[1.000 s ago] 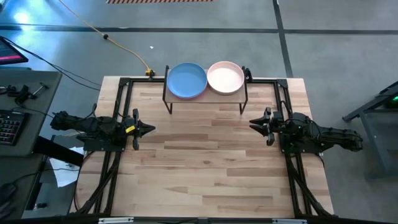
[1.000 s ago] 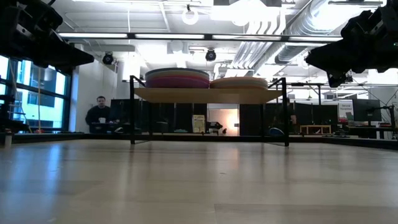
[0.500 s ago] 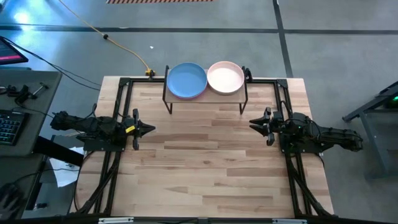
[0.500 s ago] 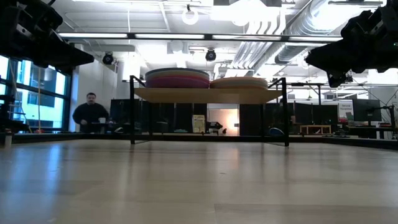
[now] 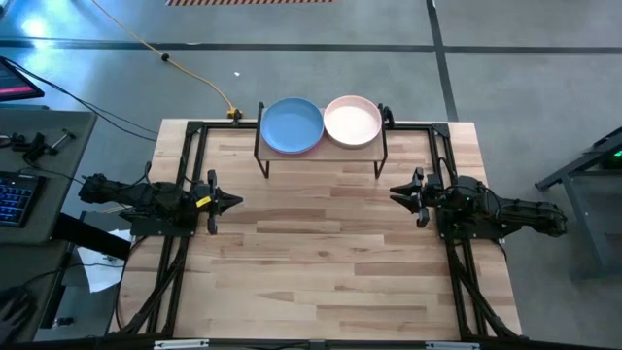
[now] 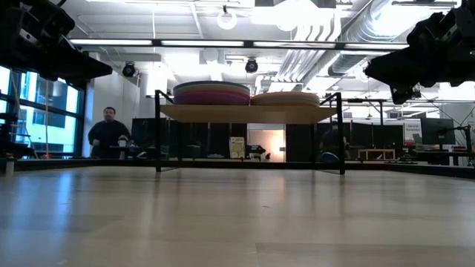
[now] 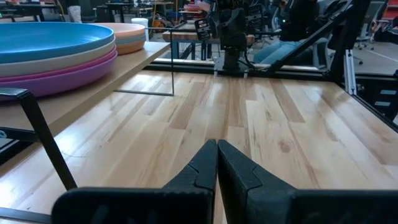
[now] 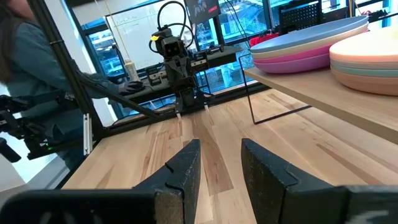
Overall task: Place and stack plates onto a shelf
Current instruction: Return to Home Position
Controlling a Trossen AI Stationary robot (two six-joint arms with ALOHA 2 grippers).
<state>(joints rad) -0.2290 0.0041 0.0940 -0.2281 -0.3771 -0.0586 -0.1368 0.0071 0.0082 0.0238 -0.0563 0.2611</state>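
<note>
High view: left gripper (image 7: 217, 144), pinched closed, and right gripper (image 8: 221, 146), narrowly parted, flank the wooden bench (image 5: 321, 253); beyond both, round matte plates (image 5: 292, 125) sit stacked on the small wood-topped, black-legged shelf (image 6: 245, 113).

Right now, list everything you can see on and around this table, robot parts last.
table: one, light wood, under both arms
shelf: one, wood top on black legs, at the table's back edge
left stack of plates: four, blue on top, then beige, pink, purple; on the shelf
right stack of plates: count unclear, pale pink on top; on the shelf
cable: one, yellow, on the floor behind the table
keyboard: one, dark, on a desk left of the table
people: at least two, one in the room behind the table, another close beside the table
left gripper: shut, empty, at the table's left side
right gripper: open, empty, at the table's right side
</note>
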